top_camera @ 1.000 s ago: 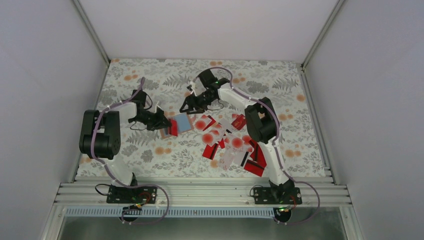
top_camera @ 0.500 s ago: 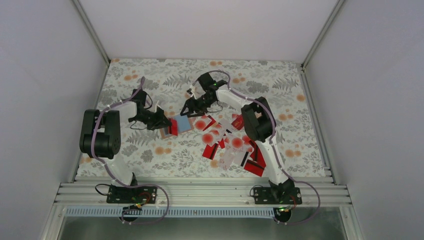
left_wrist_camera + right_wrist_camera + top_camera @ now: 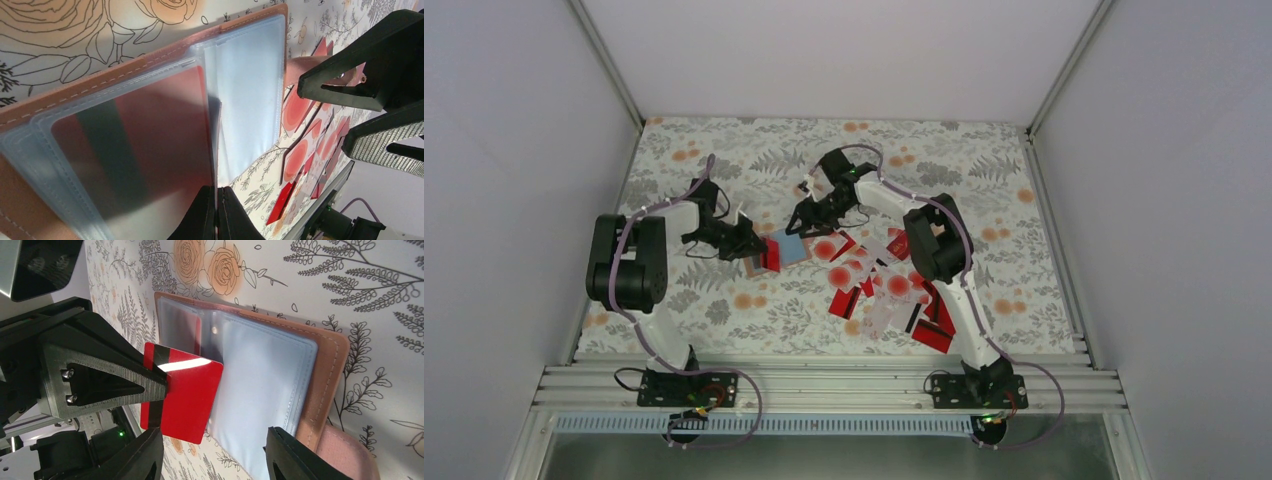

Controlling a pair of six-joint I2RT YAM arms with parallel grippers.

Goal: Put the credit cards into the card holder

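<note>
The card holder (image 3: 792, 246) lies open on the flowered cloth, a tan cover (image 3: 325, 370) with clear plastic pages (image 3: 250, 75). My left gripper (image 3: 754, 245) is shut on a red card with a black stripe (image 3: 187, 390), held on edge over the holder's middle fold. In the left wrist view my left gripper (image 3: 217, 200) pinches that card's thin edge, and the left page shows red behind the plastic. My right gripper (image 3: 212, 432) is open over the holder's right page with nothing between its fingers; from above, my right gripper (image 3: 809, 215) is just beyond the holder.
A loose heap of red and white credit cards (image 3: 879, 285) lies right of the holder, in front of the right arm's elbow (image 3: 934, 245). The same heap (image 3: 300, 155) shows in the left wrist view. Grey walls close in the table on three sides.
The right arm's wrist has dropped slightly toward the holder, bringing the open gripper nearer to it. The left gripper and its red card have hardly moved.
</note>
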